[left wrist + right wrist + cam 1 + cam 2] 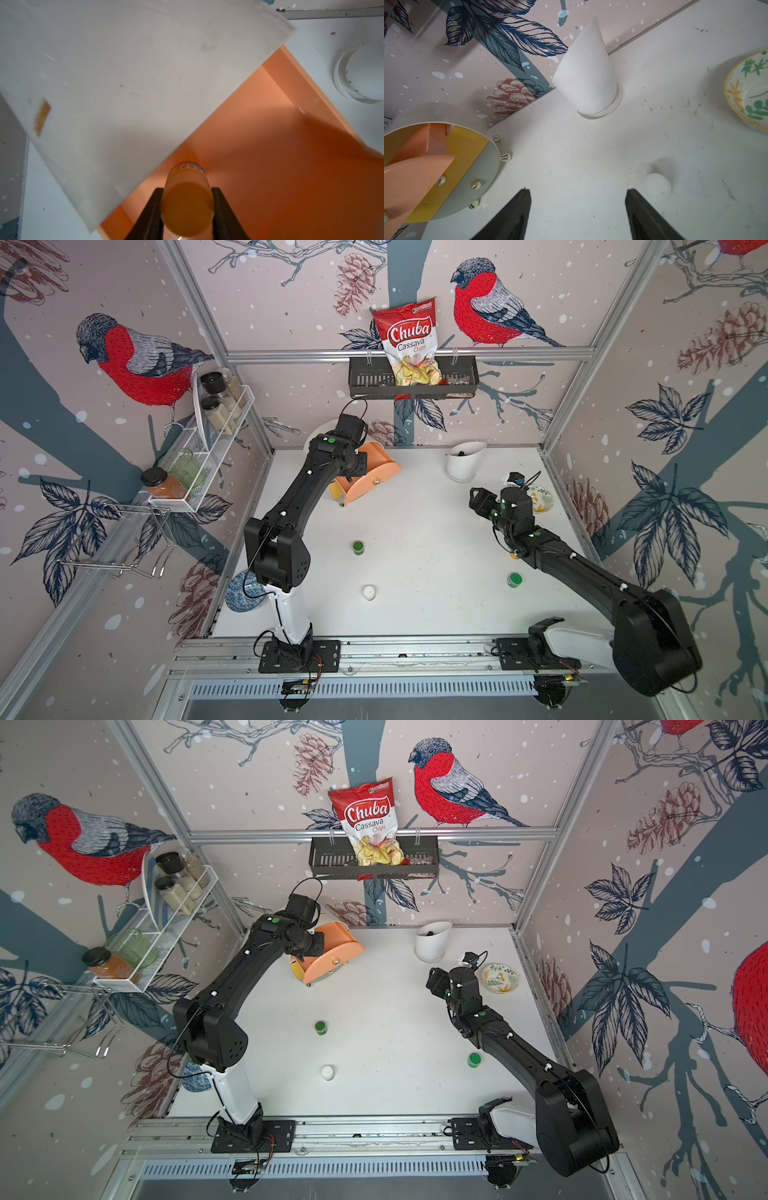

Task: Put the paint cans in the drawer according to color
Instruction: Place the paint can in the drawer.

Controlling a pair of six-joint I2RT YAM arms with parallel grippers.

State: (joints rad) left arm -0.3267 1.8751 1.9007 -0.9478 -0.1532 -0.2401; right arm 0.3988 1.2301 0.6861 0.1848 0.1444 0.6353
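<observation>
My left gripper is clamped on an orange paint can, pads on opposite sides of its round wall; it hangs over the pulled-out peach drawer of the white chest, near the table's back edge, left side; right gripper gapes with nothing in it, a white can just beside one finger on the table; in a top view a green can stands mid-table, a second green can nearer the right edge, another white can toward the front edge; I judge these pots light, rigid, smooth-walled, likely to roll if tipped; pinch mid-wall under the lid, gently
</observation>
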